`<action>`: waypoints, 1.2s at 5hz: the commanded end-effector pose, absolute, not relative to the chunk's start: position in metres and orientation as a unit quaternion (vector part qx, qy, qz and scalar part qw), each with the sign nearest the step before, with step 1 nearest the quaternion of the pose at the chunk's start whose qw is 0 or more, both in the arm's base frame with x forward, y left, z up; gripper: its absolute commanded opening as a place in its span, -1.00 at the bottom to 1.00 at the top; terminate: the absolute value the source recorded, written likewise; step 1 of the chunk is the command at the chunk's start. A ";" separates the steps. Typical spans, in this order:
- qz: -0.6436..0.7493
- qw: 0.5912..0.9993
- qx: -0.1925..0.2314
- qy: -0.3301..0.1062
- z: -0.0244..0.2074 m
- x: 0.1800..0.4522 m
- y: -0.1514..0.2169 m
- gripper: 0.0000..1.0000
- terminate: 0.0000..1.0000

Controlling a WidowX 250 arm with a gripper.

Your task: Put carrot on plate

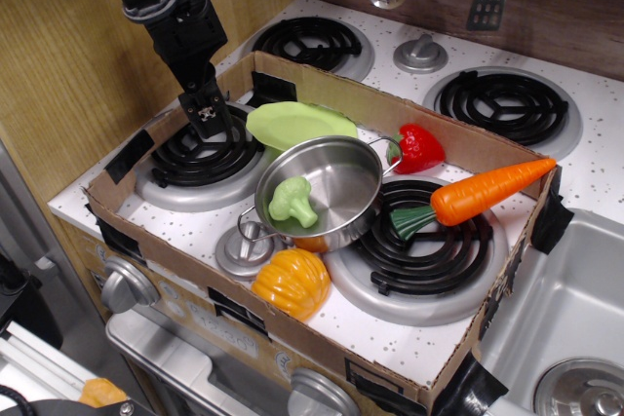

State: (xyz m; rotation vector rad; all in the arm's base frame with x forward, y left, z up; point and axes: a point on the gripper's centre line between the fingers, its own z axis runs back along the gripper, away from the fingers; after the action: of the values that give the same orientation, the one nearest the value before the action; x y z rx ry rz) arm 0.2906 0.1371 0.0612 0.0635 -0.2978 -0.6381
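The carrot (485,192) is long, glossy orange with a dark green leafy end. It lies tilted over the front right burner, its tip resting on the cardboard wall at the right. The pale lime-green plate (297,124) lies flat at the back of the box, partly hidden by the steel pot. My gripper (212,117) hangs over the front left burner, left of the plate and far from the carrot. Its fingers look close together and hold nothing.
A steel pot (336,182) with a green broccoli (292,200) in it stands mid-box. An orange pumpkin (292,283) sits in front of it, a red pepper (419,148) behind. Cardboard walls (292,333) ring the stove top. A sink (565,328) is at the right.
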 end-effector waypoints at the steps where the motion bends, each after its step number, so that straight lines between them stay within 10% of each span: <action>1: -0.312 0.938 0.031 -0.146 0.061 0.291 0.137 1.00 -1.00; 6: -0.341 0.927 0.067 -0.143 0.090 0.295 0.001 1.00 -1.00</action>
State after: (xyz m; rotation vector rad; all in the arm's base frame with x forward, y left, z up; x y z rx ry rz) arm 0.2873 -0.0035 0.0726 0.1093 -0.2248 -0.7078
